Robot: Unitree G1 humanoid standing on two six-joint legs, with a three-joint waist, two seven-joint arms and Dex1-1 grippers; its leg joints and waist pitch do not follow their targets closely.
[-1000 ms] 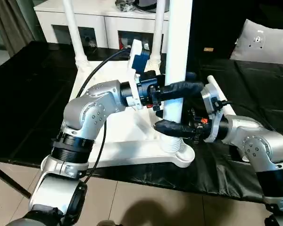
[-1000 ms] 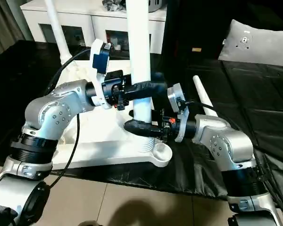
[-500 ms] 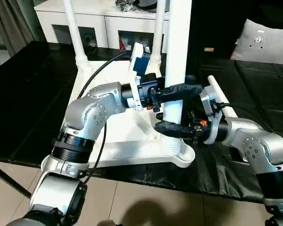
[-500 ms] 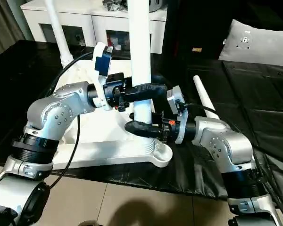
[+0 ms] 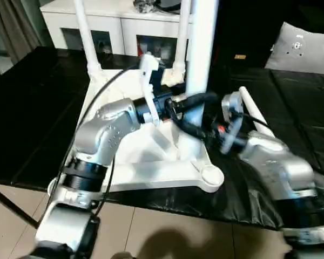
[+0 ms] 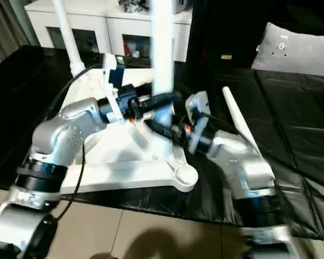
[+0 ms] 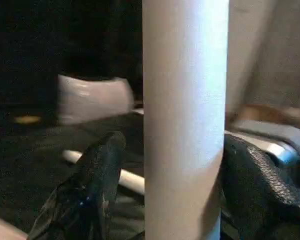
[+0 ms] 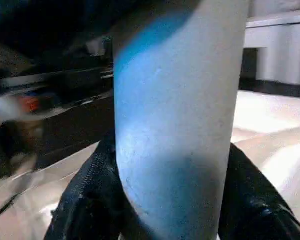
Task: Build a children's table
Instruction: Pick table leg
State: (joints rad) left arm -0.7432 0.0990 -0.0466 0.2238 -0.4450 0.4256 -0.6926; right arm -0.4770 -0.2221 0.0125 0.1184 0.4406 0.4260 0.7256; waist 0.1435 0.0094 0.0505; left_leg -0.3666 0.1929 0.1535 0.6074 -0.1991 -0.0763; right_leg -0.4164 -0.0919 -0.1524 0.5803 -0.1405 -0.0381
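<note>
I see the tabletop (image 5: pixel 151 156) lying underside up on the black sheet (image 5: pixel 32 108). Above its near right corner socket (image 5: pixel 210 175), my right gripper (image 8: pixel 165 200) grasps the upright leg (image 5: pixel 200 54); my left gripper (image 7: pixel 185 200) straddles it with a visible gap.

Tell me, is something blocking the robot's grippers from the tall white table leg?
Nothing visible does. The upright table leg stands right between the fingers of the left gripper and the right gripper, with nothing in between.

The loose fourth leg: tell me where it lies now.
The loose leg lies flat on the black cover on the robot's right, just off the upturned tabletop's right edge, behind the right forearm.
</note>
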